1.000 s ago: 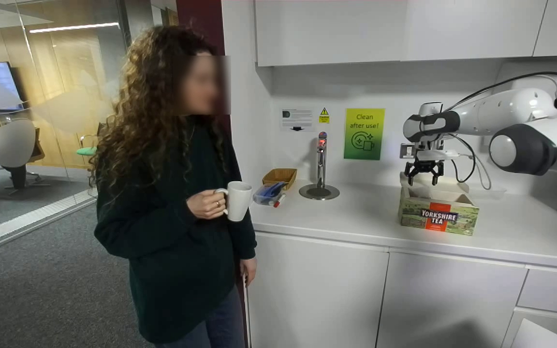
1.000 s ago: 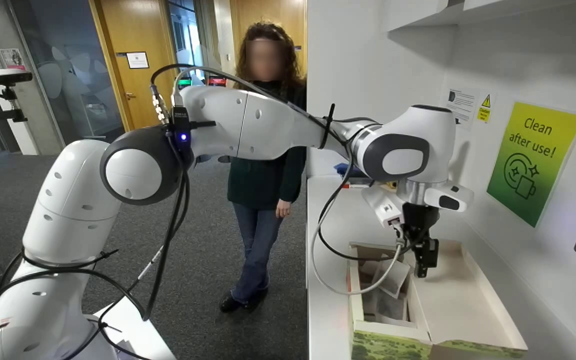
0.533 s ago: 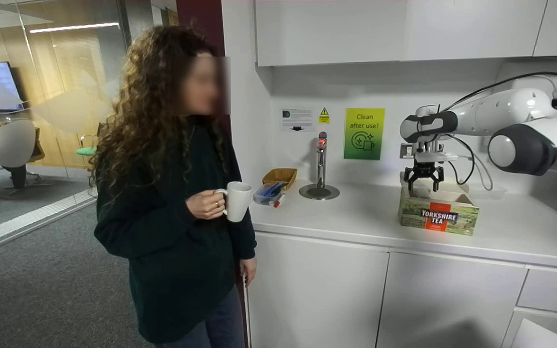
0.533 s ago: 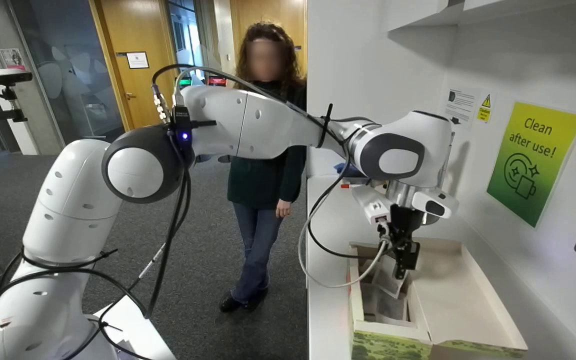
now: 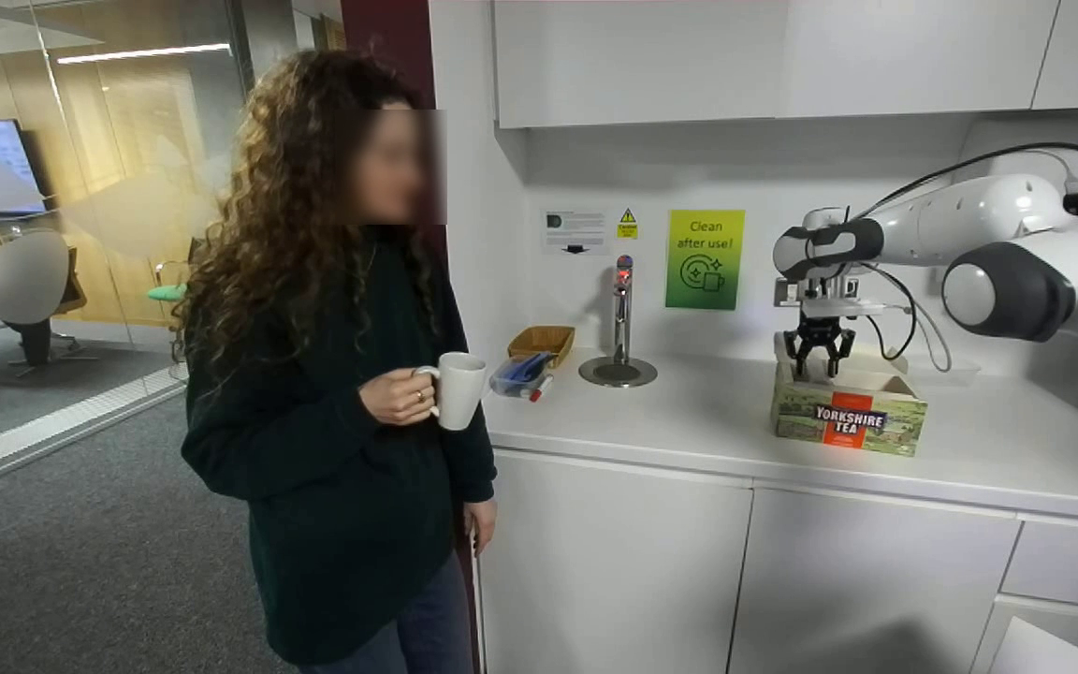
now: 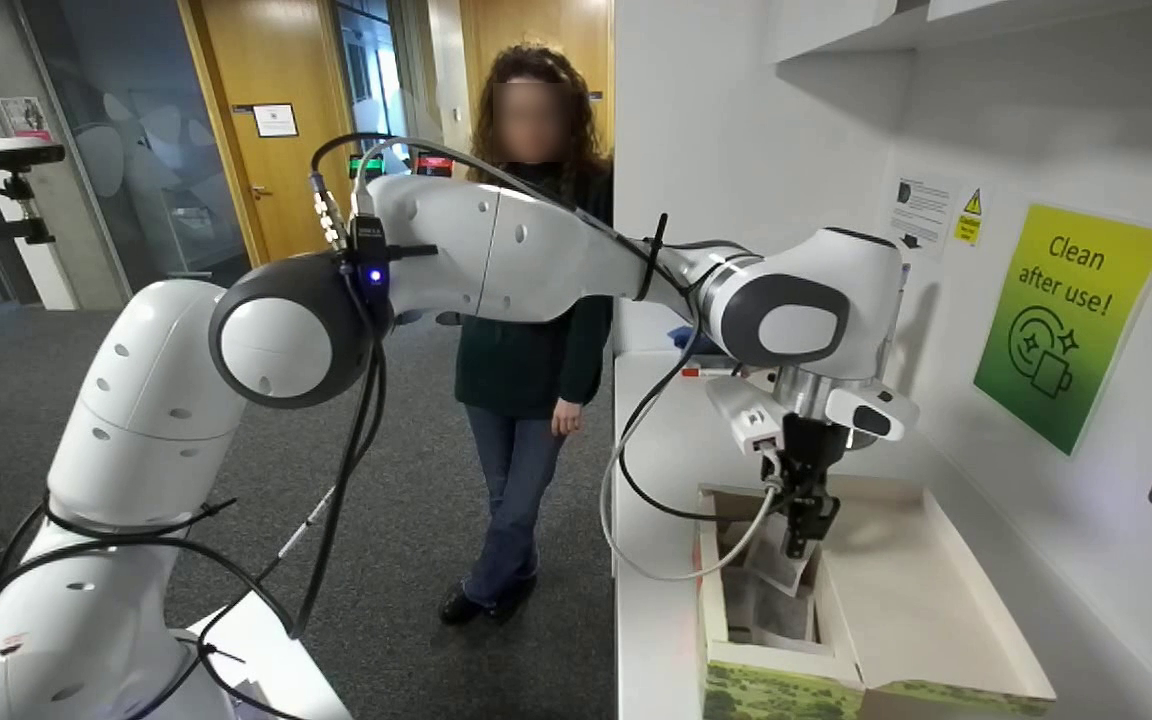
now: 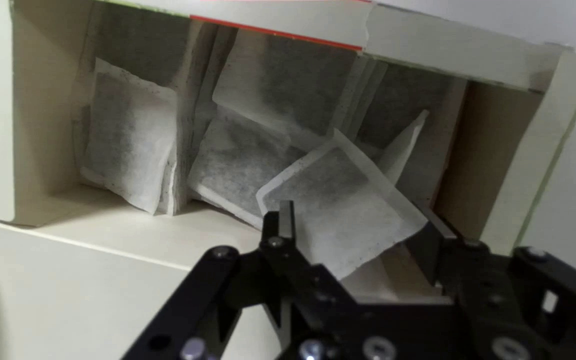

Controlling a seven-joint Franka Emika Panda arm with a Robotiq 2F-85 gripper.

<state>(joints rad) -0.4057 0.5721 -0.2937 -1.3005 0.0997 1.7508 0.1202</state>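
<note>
One bag (image 7: 350,200), by rear edge of box (image 5: 850,423), is flanked by gripper (image 7: 360,216), just narrowed to half-spread; pinch seemingly begun, no hold shown.

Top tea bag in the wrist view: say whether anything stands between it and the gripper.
Nothing visible stands between the gripper and the top tea bag: it lies over other tea bags, the fingers stand apart and the lid is open.

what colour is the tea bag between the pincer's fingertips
The tea bag is whitish with a darker grey patch; the wrist view shows it best.
</note>
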